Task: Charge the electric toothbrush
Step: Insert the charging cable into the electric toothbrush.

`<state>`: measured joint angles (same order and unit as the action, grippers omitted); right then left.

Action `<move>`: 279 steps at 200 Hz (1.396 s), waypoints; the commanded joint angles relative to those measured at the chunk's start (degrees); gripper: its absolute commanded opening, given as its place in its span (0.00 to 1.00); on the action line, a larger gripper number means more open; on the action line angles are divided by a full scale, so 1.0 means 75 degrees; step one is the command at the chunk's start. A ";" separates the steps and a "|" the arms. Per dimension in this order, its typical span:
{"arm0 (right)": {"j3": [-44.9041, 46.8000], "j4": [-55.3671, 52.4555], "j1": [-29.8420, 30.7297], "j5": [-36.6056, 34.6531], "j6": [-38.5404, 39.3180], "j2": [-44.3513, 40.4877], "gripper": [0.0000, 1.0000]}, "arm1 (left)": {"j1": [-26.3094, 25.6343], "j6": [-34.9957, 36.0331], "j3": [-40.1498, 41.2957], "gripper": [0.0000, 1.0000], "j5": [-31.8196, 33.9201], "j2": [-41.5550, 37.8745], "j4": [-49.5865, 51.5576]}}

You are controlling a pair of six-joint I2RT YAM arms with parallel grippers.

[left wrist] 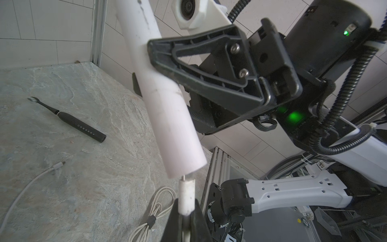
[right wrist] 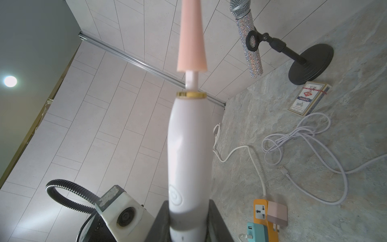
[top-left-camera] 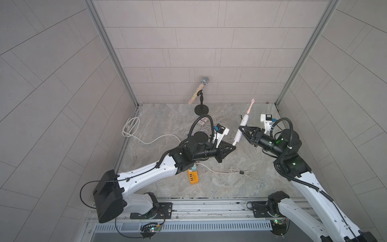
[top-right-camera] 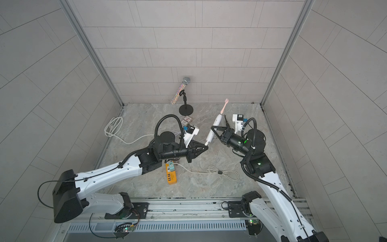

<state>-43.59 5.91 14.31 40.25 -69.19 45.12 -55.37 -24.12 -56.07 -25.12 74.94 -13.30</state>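
Observation:
A white electric toothbrush (top-left-camera: pixel 238 134) with a pink brush head (top-left-camera: pixel 250 106) is held up over the table, slanting in both top views. My right gripper (top-left-camera: pixel 241 131) is shut on the middle of its handle (right wrist: pixel 188 146), just below the power button. My left gripper (left wrist: pixel 186 211) is shut on the white plug (left wrist: pixel 187 197) of a charging cable. The plug's thin metal pin meets the bottom end of the toothbrush handle (left wrist: pixel 167 117), and a small gap shows between the plug's body and the handle. Both grippers also show in a top view, left gripper (top-right-camera: pixel 206 146) and right gripper (top-right-camera: pixel 213 131).
An orange power strip (top-left-camera: pixel 193 178) carries a teal charger (right wrist: pixel 256 232) and a pink adapter (right wrist: pixel 276 213). A black toothbrush (left wrist: pixel 79 126) lies on the table. A microphone (top-left-camera: pixel 202 88) on its stand, a card pack (right wrist: pixel 306 98) and white cable coils (top-left-camera: pixel 247 172) lie around.

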 commanded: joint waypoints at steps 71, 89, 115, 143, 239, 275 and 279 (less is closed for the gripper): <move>-0.0158 -0.0301 0.0247 -0.0422 0.0510 -0.0352 0.01 | 0.0106 -0.0100 -0.0340 0.00 0.0686 -0.0040 -0.0456; -0.0192 -0.0533 0.0323 -0.0581 0.0741 -0.0395 0.01 | 0.0120 -0.0315 -0.0421 0.00 0.0756 0.0009 -0.0503; -0.0346 -0.0770 0.0603 -0.0831 0.1183 -0.0356 0.00 | 0.0094 -0.0487 -0.0605 0.00 0.0511 0.0206 -0.0548; -0.0149 -0.0685 0.0790 -0.0924 0.1318 -0.0350 0.00 | 0.0096 -0.0558 -0.0558 0.00 0.0507 0.0226 -0.0816; 0.0669 -0.0571 0.1317 -0.0664 0.1279 -0.0405 0.00 | 0.0158 -0.0324 -0.1031 0.00 0.0577 0.0379 -0.1736; 0.0984 -0.0405 0.1421 -0.0645 0.1019 -0.0545 0.00 | 0.0261 -0.0182 -0.1334 0.00 0.0463 0.0424 -0.1882; 0.0992 -0.0495 0.1421 -0.0702 0.1063 -0.0591 0.00 | 0.0294 -0.0199 -0.1342 0.00 0.0503 0.0394 -0.1908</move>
<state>-39.07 9.26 21.47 25.21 -59.75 41.74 -55.24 -27.64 -59.59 -24.36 79.22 -12.08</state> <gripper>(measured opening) 0.269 0.079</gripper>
